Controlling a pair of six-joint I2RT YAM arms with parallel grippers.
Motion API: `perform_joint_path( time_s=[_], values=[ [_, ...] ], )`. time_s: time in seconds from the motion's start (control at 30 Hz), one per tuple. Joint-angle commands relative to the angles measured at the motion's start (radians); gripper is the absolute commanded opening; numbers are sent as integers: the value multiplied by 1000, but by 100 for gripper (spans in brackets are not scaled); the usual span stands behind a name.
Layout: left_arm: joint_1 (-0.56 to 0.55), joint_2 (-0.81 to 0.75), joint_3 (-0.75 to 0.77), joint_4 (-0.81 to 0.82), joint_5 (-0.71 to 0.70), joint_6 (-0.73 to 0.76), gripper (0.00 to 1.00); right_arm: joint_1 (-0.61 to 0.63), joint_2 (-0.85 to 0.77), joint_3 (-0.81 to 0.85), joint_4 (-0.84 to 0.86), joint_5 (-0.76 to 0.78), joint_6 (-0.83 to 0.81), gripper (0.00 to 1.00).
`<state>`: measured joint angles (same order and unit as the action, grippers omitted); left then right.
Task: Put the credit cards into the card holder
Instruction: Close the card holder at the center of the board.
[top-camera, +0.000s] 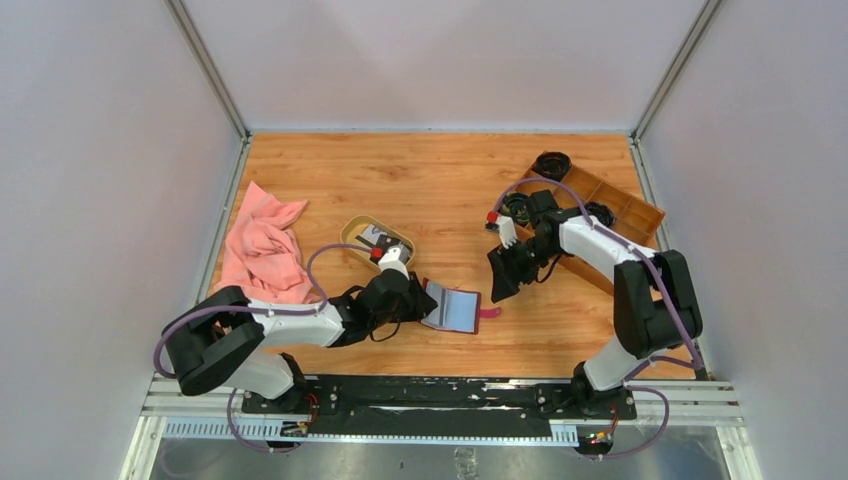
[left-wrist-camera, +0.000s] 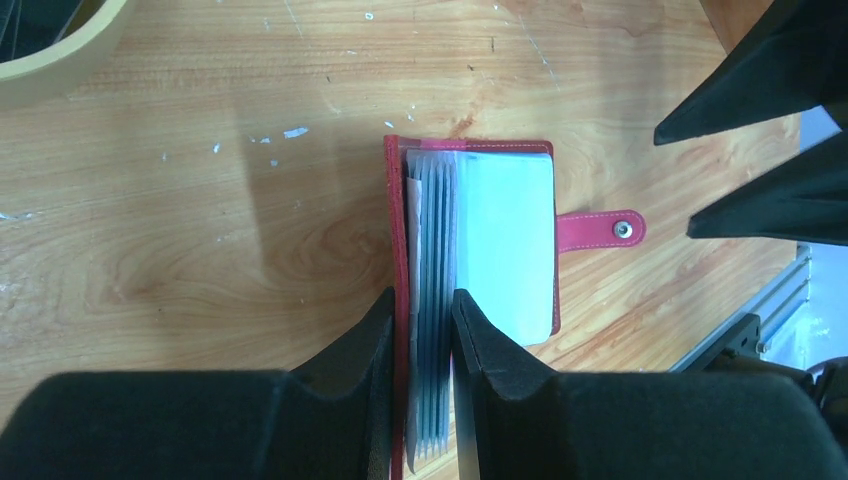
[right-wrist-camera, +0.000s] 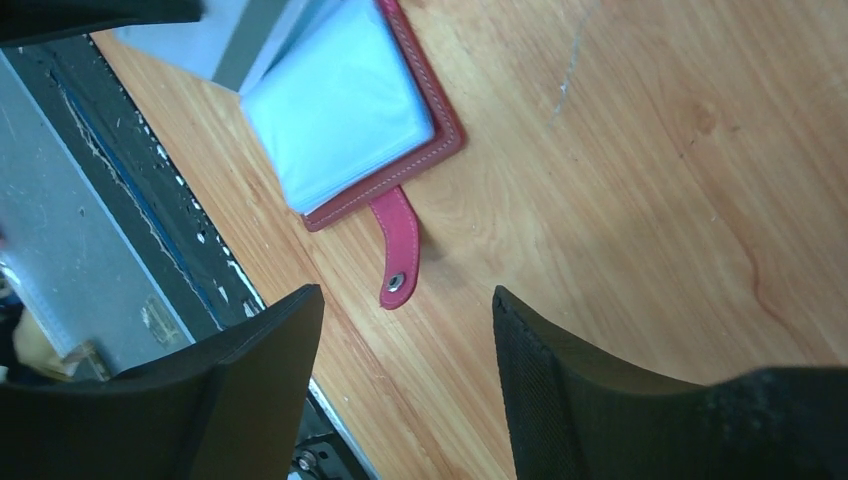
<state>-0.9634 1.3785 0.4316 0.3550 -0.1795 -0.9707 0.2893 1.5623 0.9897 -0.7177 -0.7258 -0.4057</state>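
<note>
Dark red leather card holder (left-wrist-camera: 500, 240) lies open on the wooden table (top-camera: 440, 180), near centre. Left gripper (left-wrist-camera: 420, 310) is clamped on its grey pocket stack. Right gripper (right-wrist-camera: 405, 292) stands wide and empty, just right of it.

Your counter (top-camera: 420, 180): wood grain, smooth, faint sheen, flecked with small white scuffs. Card holder (left-wrist-camera: 500, 240): you see a matt, dark red, leather-like cover with pale stitching. Its tab (left-wrist-camera: 600, 230) carries a shiny metal snap, and the inner pockets are clear glossy plastic. Left fingers (left-wrist-camera: 490, 350) and right fingers (right-wrist-camera: 570, 380): matt black plastic, the right finely textured. Cloth (top-camera: 262, 250): soft pink fabric.
</note>
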Motion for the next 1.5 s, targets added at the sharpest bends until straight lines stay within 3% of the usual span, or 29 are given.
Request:
perform_joint_path(
  time_s=[0.0,0.27,0.83,1.0,1.17,1.47],
  values=[
    [2,1,0,-73,-80,43,0,-18,52,-4,3,32,68,63],
    [2,-48,-22,-77,-123,35,0,-18,82,-4,-47,-51,49,50],
    [2,-55,-13,-77,-118,32,0,-16,222,27,-32,-117,106,41],
    [2,-61,-18,-77,-120,29,0,-16,244,23,-12,-106,126,15],
    [2,-74,-21,-77,-113,29,0,-16,223,23,5,-102,123,0],
    [1,-106,29,-75,57,47,28,-13,141,20,29,-160,93,0]
  ],
)
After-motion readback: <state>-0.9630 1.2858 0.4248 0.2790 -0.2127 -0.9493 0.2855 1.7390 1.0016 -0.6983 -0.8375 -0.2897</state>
